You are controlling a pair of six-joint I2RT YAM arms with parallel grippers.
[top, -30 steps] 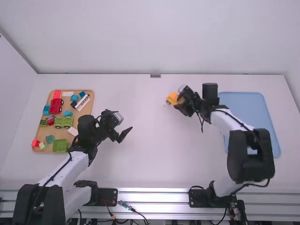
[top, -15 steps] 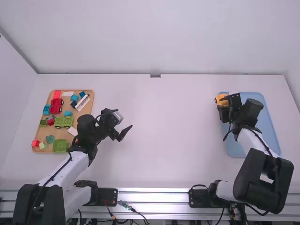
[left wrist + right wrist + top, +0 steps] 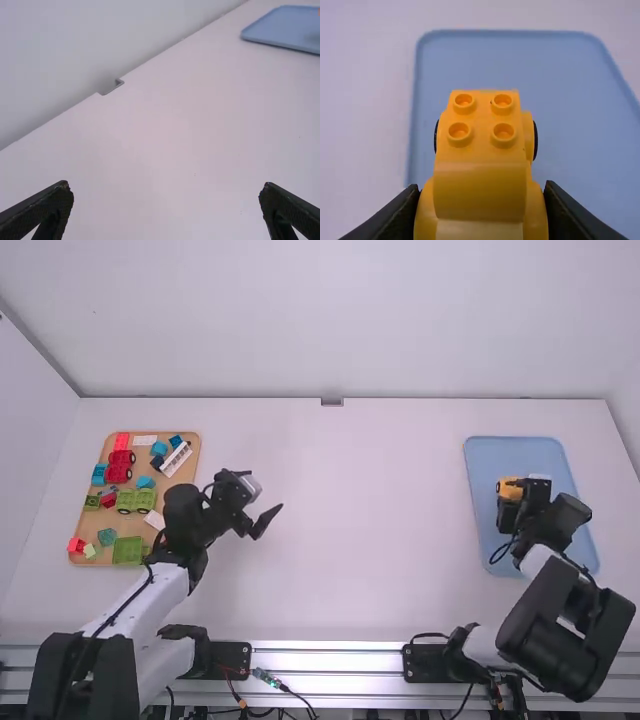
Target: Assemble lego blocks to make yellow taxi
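**Yellow taxi (image 3: 480,192) held at the blue tray (image 3: 540,75), apparently built**

The left jaws are spread wide over the counter (image 3: 350,540), with nothing pinched between them. At the right, the taxi is pinched by its sides between the right jaws, within the tray's outline. A studded bonnet, a raised cabin and black wheels (image 3: 535,141) can be seen on it, so the assembly is judged to be finished, or nearly so. The wheels are not yet touching the tray. What seems to be left is for the car to be set down, let go of and backed away from.

Nearest, a metal rail (image 3: 330,660) is fitted along the counter's edge, and both arms are mounted there. Beyond it, the pale, smooth counter is flanked by the tray at the right and a wooden board (image 3: 130,525) at the left. On the board, spare pieces are scattered, among them a green wheeled base (image 3: 137,500) and a red one (image 3: 119,468). Farthest off, the counter is bounded by a plain white wall (image 3: 330,320), with a small bracket (image 3: 332,401) at its foot.
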